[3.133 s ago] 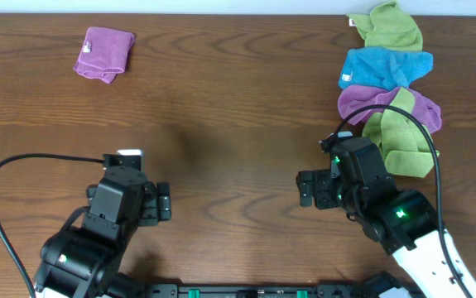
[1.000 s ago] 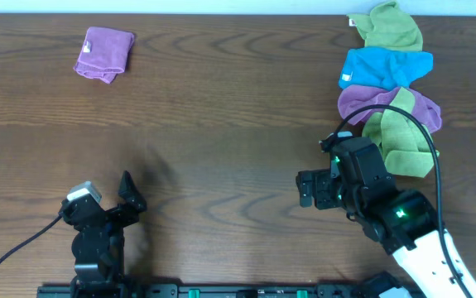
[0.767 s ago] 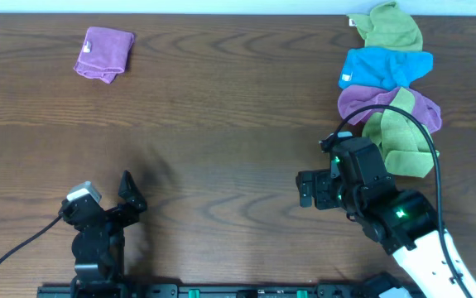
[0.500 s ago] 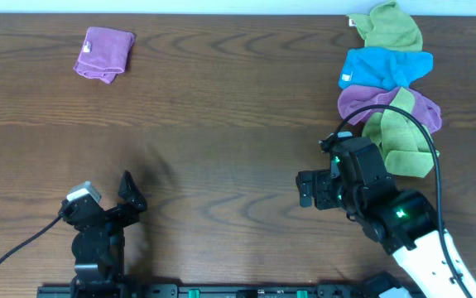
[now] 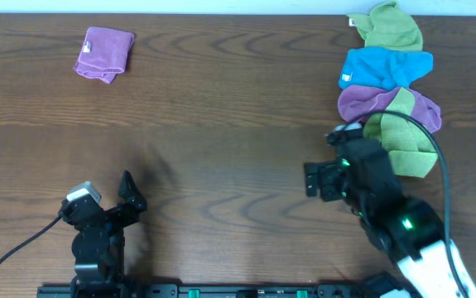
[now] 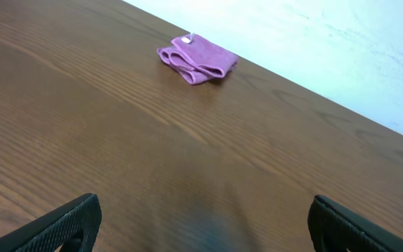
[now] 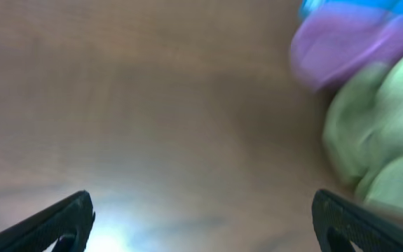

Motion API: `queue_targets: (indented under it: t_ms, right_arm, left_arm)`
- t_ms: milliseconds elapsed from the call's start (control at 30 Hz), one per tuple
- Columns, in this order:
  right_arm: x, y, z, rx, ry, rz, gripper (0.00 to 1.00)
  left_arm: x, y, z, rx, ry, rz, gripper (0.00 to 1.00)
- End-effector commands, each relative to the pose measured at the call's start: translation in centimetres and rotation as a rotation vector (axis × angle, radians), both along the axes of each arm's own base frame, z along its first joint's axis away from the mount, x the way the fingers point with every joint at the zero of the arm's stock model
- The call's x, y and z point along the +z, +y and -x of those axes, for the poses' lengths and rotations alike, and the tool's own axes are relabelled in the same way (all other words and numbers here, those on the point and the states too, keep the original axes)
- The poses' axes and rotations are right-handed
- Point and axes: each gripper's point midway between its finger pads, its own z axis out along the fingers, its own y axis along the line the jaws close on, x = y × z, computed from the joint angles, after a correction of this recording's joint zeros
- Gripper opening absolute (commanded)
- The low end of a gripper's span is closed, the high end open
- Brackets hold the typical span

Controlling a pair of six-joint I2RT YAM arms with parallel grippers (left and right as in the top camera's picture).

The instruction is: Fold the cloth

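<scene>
Lilac microfibre is your target: the cloth [image 5: 105,53] lies in a compact folded bundle on the wooden table [image 5: 238,108], its small white tag [image 6: 189,38] showing at the far edge.

From your left pincer [image 6: 200,225] the cloth is well ahead and a touch to the left of the centre line, far beyond the fingertips, close to the far edge of the table. That pincer is spread wide, one dark fingertip at each lower corner of its wrist view, with only bare wood between them. It has hold of nothing and touches nothing.

Your right pincer [image 7: 205,220] is spread just as wide and carries nothing. Its wrist view is blurred, so fine detail is lost. The cloth is far off to this pincer's left, right across the table, and does not appear in its own view.

Ahead and to the right of the right pincer sits a pile. A lime-green cloth [image 5: 405,145] lies nearest it, touching a second purple cloth [image 5: 382,103]. Beyond that comes a bright blue cloth [image 5: 385,66], and another green cloth [image 5: 395,25] lies farthest away.
</scene>
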Motion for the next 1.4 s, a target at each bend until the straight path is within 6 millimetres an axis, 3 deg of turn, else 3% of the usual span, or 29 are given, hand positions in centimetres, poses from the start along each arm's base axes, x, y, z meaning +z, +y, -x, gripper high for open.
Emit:
queue_targets:
  t_ms: [0, 200, 467, 800, 1367]
  right_arm:
    - [0.8, -4.5, 0.3, -0.087, -0.167, 0.107, 0.99]
    - [-2.3, -8.9, 2.1, -0.226, -0.347, 0.108, 0.99]
    - [-6.8, -9.5, 3.3, -0.243, -0.408, 0.1, 0.99]
    - [-3.8, -9.4, 3.5, -0.248, -0.55, 0.069, 0.99]
    - [-3.8, -9.4, 3.5, -0.248, -0.549, 0.07, 0.99]
  left_arm:
    - [-1.1, -0.2, -0.1, -0.01, 0.021, 0.002, 0.96]
    - [-1.1, -0.2, -0.1, -0.01, 0.021, 0.002, 0.95]
    - [-1.1, -0.2, -0.1, -0.01, 0.021, 0.002, 0.95]
    - [-1.1, -0.2, -0.1, -0.01, 0.021, 0.002, 0.95]
    - [-1.1, -0.2, -0.1, -0.01, 0.021, 0.002, 0.95]
